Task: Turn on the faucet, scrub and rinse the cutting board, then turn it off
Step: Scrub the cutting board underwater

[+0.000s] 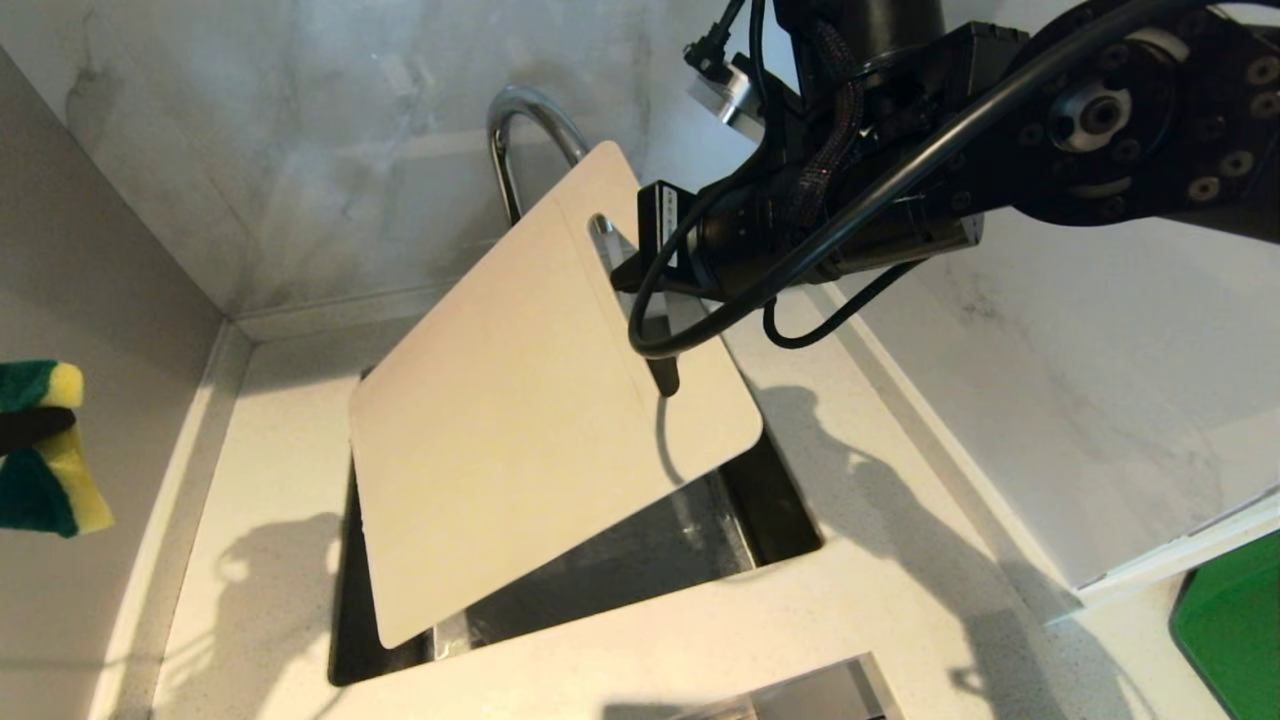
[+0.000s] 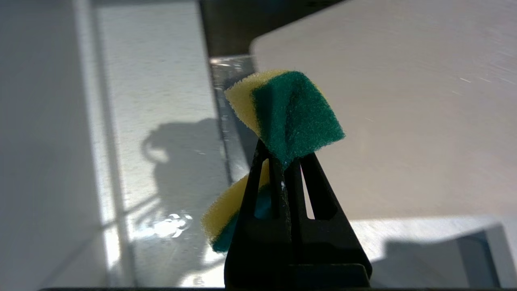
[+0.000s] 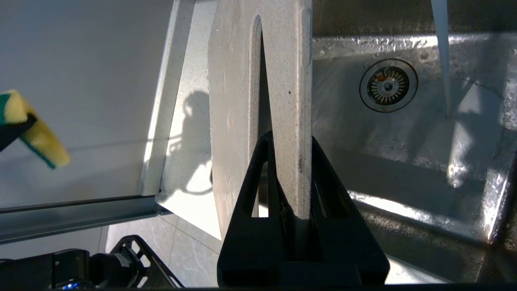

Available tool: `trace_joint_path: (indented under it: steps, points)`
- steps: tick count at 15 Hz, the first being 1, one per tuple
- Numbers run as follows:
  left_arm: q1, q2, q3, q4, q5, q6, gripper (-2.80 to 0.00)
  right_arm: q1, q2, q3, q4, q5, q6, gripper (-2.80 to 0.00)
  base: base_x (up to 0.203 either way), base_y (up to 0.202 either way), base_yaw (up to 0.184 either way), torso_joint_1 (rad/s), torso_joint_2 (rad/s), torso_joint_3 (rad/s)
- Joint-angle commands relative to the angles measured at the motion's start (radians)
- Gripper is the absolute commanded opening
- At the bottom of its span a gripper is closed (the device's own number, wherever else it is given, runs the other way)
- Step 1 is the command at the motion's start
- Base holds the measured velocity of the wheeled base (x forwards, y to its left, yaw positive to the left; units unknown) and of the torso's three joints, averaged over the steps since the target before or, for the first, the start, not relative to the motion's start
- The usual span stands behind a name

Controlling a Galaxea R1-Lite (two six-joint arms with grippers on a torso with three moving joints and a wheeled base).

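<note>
The pale beige cutting board [image 1: 520,420] hangs tilted over the sink [image 1: 640,560], its handle slot at the upper end. My right gripper [image 1: 660,370] is shut on the strip between that slot and the board's edge; the right wrist view shows the gripper [image 3: 288,139] clamped on the board [image 3: 234,101]. The chrome faucet [image 1: 520,115] arches up behind the board, its base hidden. At the far left my left gripper [image 1: 30,425] is shut on a yellow and green sponge [image 1: 50,470], apart from the board. In the left wrist view the sponge [image 2: 291,113] bulges from the gripper [image 2: 284,155], in front of the board [image 2: 404,121].
The steel sink [image 3: 404,161] has a round drain [image 3: 387,85], and a thin pale streak like running water [image 3: 442,60] drops into it. White counter [image 1: 280,480] surrounds the sink, with walls at the left and back. A green slab [image 1: 1230,620] lies at the right front.
</note>
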Motion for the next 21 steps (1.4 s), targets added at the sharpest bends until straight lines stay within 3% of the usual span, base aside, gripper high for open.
trace_joint_path:
  steps: [1,4,7,13,17,19,21]
  points:
    - [-0.09,-0.006,-0.008,-0.002,0.003,-0.004,-2.8,0.001,0.001,0.0,0.003,0.002,0.002,-2.8,0.0,0.0,0.0,0.0,0.0,0.0]
    - [-0.132,-0.008,-0.008,-0.013,0.011,-0.005,-2.8,0.0,-0.001,0.002,0.004,0.002,0.002,-2.8,0.0,0.0,0.0,0.0,0.0,0.0]
    - [-0.113,-0.043,-0.004,-0.005,0.023,0.0,-2.8,0.0,0.001,0.002,0.004,0.002,0.002,-2.8,0.0,0.0,0.0,0.0,0.0,0.0]
    - [-0.105,-0.129,0.024,0.028,0.057,0.071,-2.8,0.0,0.004,0.002,0.003,0.003,0.002,-2.8,0.0,0.0,0.0,0.0,0.0,0.0]
    - [-0.106,-0.199,0.059,0.017,0.163,0.217,-2.8,-0.003,0.001,0.003,0.003,0.002,0.003,-2.8,0.0,0.0,0.0,0.0,0.0,0.0]
    - [-0.106,-0.235,0.061,0.017,0.208,0.233,-2.8,-0.005,0.001,0.003,0.004,0.002,0.003,-2.8,0.0,0.0,0.0,0.0,0.0,0.0]
    - [-0.106,-0.249,0.086,0.011,0.208,0.215,-2.8,-0.005,0.005,0.003,0.003,0.003,0.003,-2.8,0.0,0.0,0.0,0.0,0.0,0.0]
